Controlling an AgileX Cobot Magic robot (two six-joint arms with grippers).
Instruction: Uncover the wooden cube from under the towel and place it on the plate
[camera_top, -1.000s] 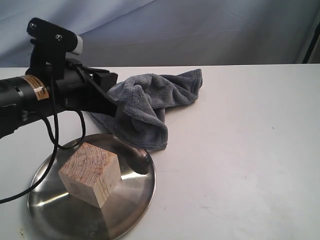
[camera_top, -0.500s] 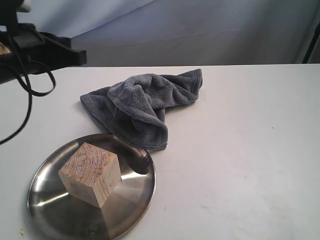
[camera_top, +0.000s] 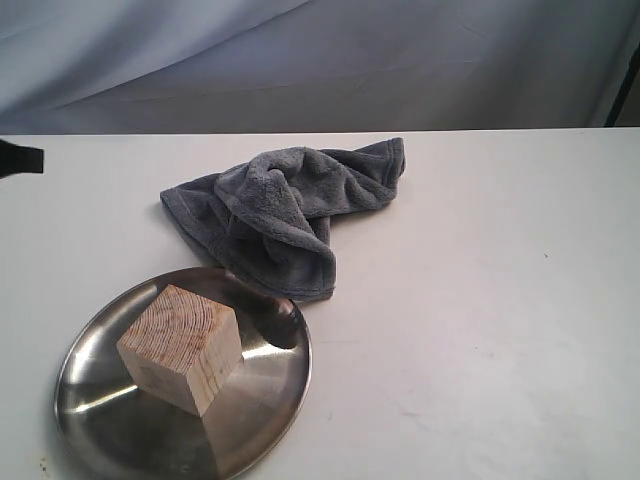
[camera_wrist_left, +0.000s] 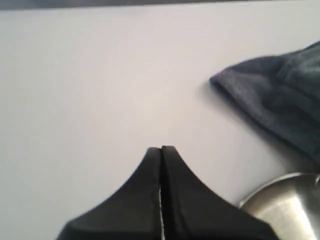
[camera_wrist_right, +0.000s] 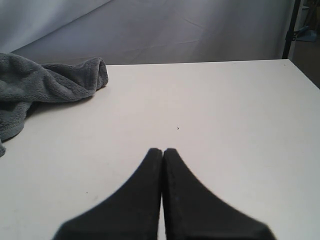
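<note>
Change observed: a second ago the left arm stretched over the near edge of the towel (camera_top: 285, 205), just behind the plate (camera_top: 290, 375). Now only its dark tip shows at the left edge of the exterior view.
Meaning for the task: we judge the placement complete. The arm has pulled clear, and no step appears left to do.
Left gripper (camera_wrist_left: 161, 148): jaws pressed together with nothing between them, over bare table (camera_top: 480, 300). A towel corner and the plate rim lie off to one side.
Right gripper (camera_wrist_right: 162, 150): jaws together and empty, above bare table, well apart from the plate.
Wooden cube (camera_top: 182, 347): rests on the plate, near its centre, fully uncovered and unmoved over the last second.
Cube appearance: pale wood with curved growth rings on the top face and straight grain down the sides, one corner toward the camera.
Towel: bunched grey-blue fleece behind the plate. Its near fold reaches the far rim; we cannot tell whether they touch.
</note>
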